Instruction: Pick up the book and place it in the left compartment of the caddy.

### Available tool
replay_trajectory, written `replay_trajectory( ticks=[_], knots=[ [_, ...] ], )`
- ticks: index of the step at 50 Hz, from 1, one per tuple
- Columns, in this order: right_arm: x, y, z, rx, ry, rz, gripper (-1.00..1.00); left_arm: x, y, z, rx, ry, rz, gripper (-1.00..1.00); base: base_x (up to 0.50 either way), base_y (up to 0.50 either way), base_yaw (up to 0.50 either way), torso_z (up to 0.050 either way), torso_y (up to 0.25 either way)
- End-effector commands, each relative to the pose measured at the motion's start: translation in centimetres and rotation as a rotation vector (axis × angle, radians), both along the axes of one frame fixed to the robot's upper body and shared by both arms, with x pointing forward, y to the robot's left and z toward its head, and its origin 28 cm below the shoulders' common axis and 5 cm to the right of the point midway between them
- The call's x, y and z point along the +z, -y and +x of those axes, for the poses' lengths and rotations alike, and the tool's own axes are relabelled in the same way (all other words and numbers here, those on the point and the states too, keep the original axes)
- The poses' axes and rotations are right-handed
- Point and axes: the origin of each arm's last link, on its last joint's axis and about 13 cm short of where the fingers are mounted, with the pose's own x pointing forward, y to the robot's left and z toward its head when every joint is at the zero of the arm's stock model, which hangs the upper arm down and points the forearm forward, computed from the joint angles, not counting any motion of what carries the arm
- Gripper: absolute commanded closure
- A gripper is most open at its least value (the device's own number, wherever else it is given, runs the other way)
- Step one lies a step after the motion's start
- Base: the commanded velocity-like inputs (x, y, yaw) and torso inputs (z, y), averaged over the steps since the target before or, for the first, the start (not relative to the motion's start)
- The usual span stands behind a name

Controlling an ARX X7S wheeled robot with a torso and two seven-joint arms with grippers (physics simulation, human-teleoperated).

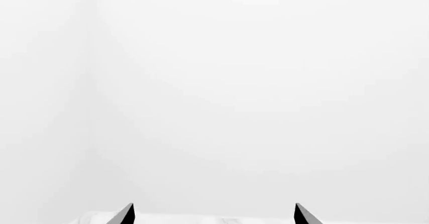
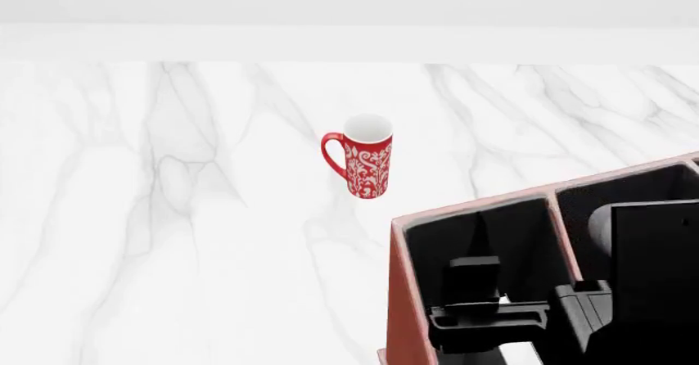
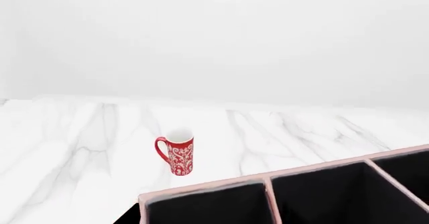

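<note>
The reddish-brown caddy fills the lower right of the head view. Its long black-lined left compartment lies nearest the mug. My right gripper hovers low over that compartment and the pale divider, with its jaws spread wide and nothing clamped between them. I cannot pick out the black book against the black lining. A thin white strip shows under the gripper. The right wrist view looks over the caddy rim into the left compartment. My left gripper is open and empty, facing a blank wall.
A tall red patterned mug stands on the white marble table beyond the caddy's left corner. It also shows in the right wrist view. A white wall runs along the table's far edge. A dark arm link covers the caddy's right sections.
</note>
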Motion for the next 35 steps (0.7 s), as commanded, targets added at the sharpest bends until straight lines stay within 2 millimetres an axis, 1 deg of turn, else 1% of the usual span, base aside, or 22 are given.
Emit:
replay_trajectory(
  ticks=[1, 18, 23, 35],
  knots=[
    [-0.2, 0.0, -0.3, -0.001, 0.054, 0.014, -1.00, 0.1, 0.0, 0.0, 0.000, 0.002, 0.000, -1.00, 0.00, 0.00, 0.00, 0.000, 0.000],
    [-0.9, 0.0, -1.0, -0.007, 0.137, 0.031, -1.00, 0.1, 0.0, -0.2, -0.004, 0.006, 0.001, -1.00, 0.00, 0.00, 0.00, 0.000, 0.000],
    [-0.9, 0.0, -1.4, -0.006, 0.173, 0.052, -1.00, 0.1, 0.0, -0.3, -0.005, 0.007, 0.000, -1.00, 0.00, 0.00, 0.00, 0.000, 0.000],
    [-0.7, -0.3, -2.3, -0.024, 0.285, 0.039, -1.00, 0.3, 0.1, -0.5, -0.013, 0.017, 0.000, -1.00, 0.00, 0.00, 0.00, 0.000, 0.000]
  ],
)
